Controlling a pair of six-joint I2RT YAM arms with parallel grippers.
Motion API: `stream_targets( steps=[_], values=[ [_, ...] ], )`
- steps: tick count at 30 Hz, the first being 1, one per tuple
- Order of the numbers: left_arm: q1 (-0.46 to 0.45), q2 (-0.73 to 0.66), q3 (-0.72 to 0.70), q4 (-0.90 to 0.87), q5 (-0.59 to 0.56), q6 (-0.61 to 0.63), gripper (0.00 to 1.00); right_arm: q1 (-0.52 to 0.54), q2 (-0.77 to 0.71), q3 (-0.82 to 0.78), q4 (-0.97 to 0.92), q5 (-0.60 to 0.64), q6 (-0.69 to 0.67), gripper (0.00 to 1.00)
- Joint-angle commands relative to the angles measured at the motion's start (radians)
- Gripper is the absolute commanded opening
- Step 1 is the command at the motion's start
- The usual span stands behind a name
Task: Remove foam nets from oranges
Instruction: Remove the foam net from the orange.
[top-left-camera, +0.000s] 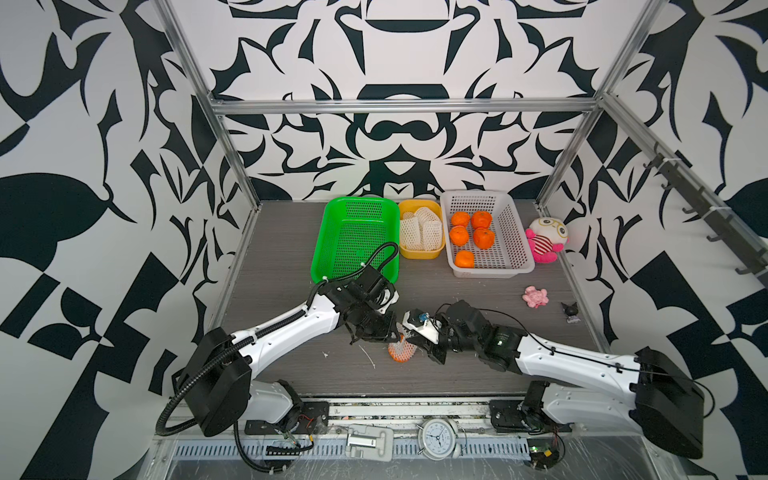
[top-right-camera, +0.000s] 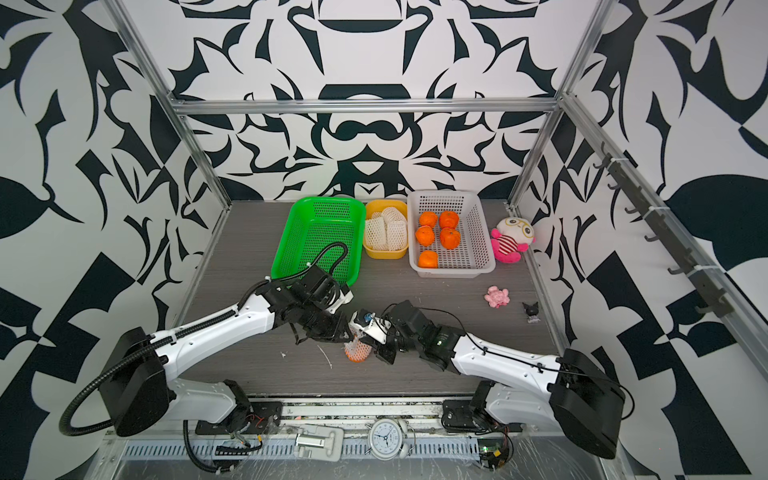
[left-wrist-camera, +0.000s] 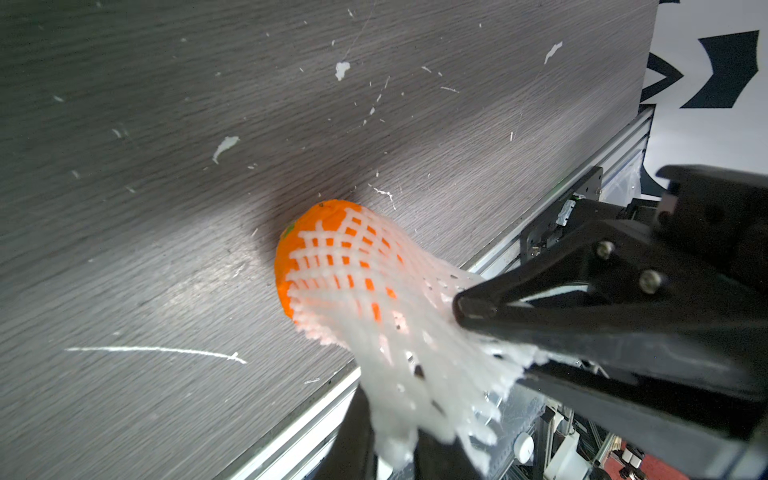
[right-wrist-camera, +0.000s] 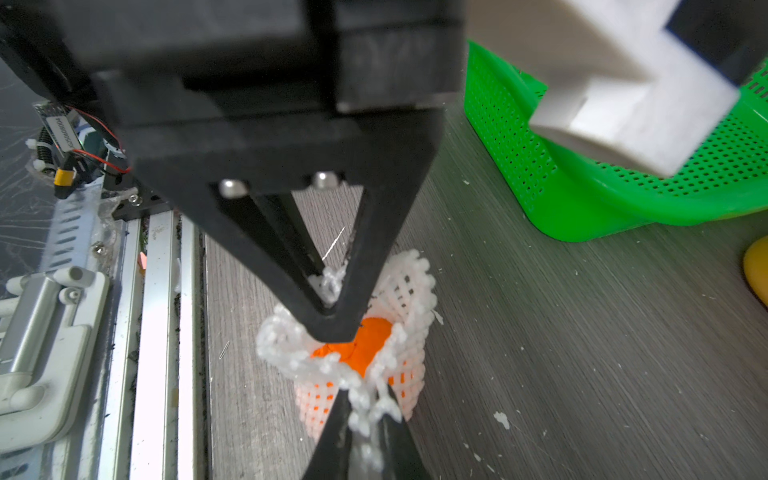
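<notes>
One orange (left-wrist-camera: 307, 237) rests on the grey table near its front edge, still inside a white foam net (left-wrist-camera: 353, 266) that is stretched upward off it. My left gripper (left-wrist-camera: 390, 440) is shut on one side of the net's open rim. My right gripper (right-wrist-camera: 365, 419) is shut on the opposite side, and the orange (right-wrist-camera: 370, 340) shows through the opening between them. In both top views the two grippers meet just above this netted orange (top-left-camera: 400, 355) (top-right-camera: 356, 354). Several bare oranges (top-left-camera: 469, 237) lie in the white basket (top-left-camera: 521, 245). Loose foam nets (top-left-camera: 419, 228) fill the yellow tub (top-left-camera: 419, 254).
A green basket (top-left-camera: 353, 245) stands behind the left arm, close to its wrist. At the right are a plush doll (top-left-camera: 544, 239), a pink toy (top-left-camera: 536, 296) and a small dark figure (top-left-camera: 569, 313). Pale scratches and chips mark the table. A clock (top-left-camera: 438, 436) sits below the front rail.
</notes>
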Motion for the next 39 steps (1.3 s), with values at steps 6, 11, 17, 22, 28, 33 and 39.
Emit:
stream_targets(
  steps=[6,11,17,22,28,33,39],
  values=[
    [0.007,-0.022,0.050,-0.043,-0.022,0.021,0.19,0.006,-0.051,0.061,-0.025,0.021,-0.036,0.14],
    [0.012,-0.018,0.072,-0.057,-0.032,0.030,0.19,0.006,-0.063,0.069,-0.037,0.028,-0.051,0.14],
    [0.015,-0.022,0.108,-0.064,-0.050,0.049,0.20,0.007,-0.118,0.123,-0.136,0.064,-0.087,0.12],
    [0.025,-0.036,0.147,-0.064,-0.076,0.063,0.51,0.006,-0.164,0.123,-0.158,0.156,-0.094,0.07],
    [0.068,-0.038,0.290,-0.102,-0.124,0.106,0.97,-0.105,-0.172,0.245,-0.371,0.312,-0.120,0.01],
    [0.152,-0.080,0.312,-0.042,-0.110,0.137,0.99,-0.337,-0.064,0.409,-0.413,0.245,-0.041,0.00],
    [0.209,-0.078,0.292,-0.024,-0.059,0.159,0.99,-0.490,0.115,0.636,-0.538,0.375,0.055,0.00]
  ],
)
